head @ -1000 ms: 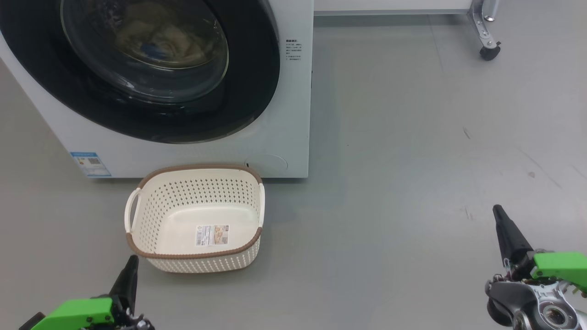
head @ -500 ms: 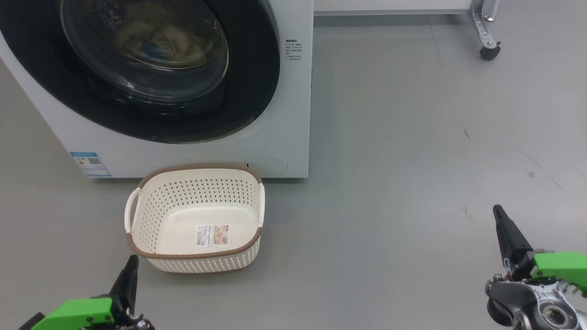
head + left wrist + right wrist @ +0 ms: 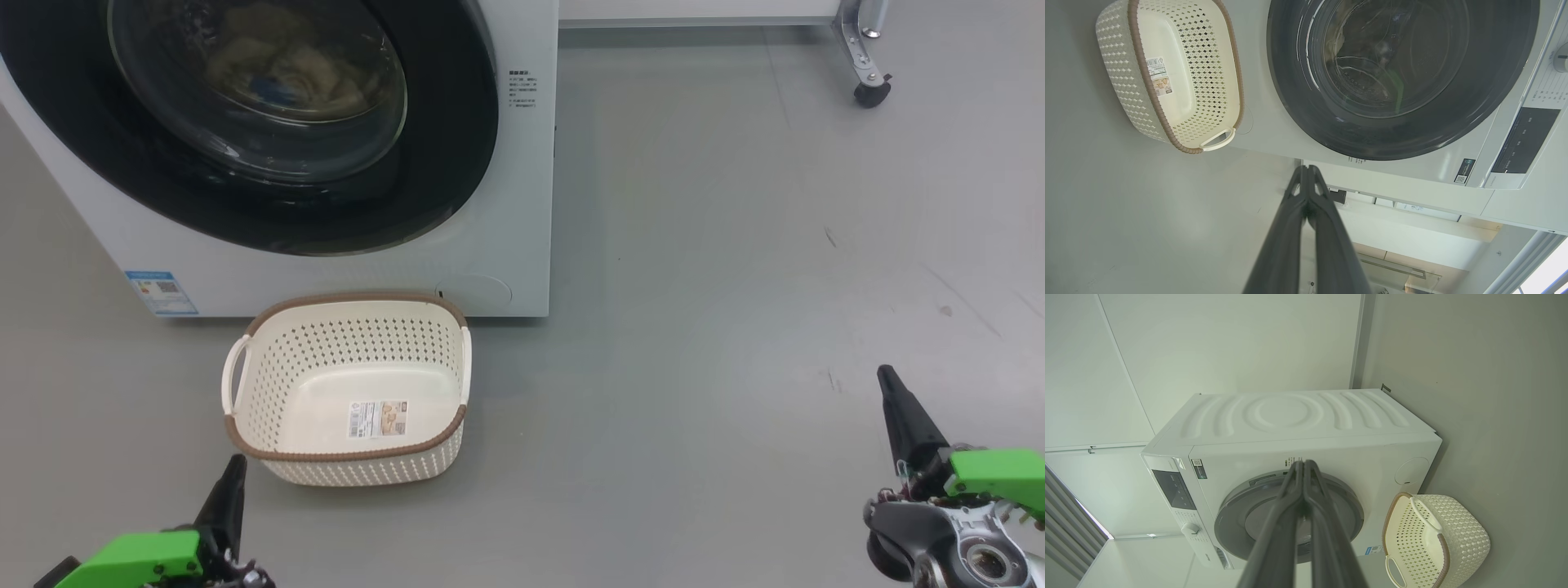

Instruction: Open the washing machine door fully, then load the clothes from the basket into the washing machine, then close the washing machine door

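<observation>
The white washing machine [image 3: 522, 204] stands at the upper left, and its round black-rimmed door [image 3: 441, 163] lies flat against the front. Behind the glass lie the cream-yellow clothes [image 3: 286, 69] with a blue patch. On the floor in front sits the cream basket [image 3: 347, 388], with nothing inside but its bottom label. My left gripper [image 3: 237, 464] hangs shut at the lower left, just below the basket's near-left corner. My right gripper [image 3: 885, 376] is shut at the lower right, far from the machine. Both wrist views show the fingers pressed together, left gripper [image 3: 1306, 168] and right gripper [image 3: 1303, 462], holding nothing.
A metal leg with a black caster [image 3: 872, 88] stands at the upper right. Grey floor [image 3: 735, 286] spreads wide to the right of the machine. The control panel [image 3: 1523, 139] and knob [image 3: 1190, 529] sit on the machine's top strip.
</observation>
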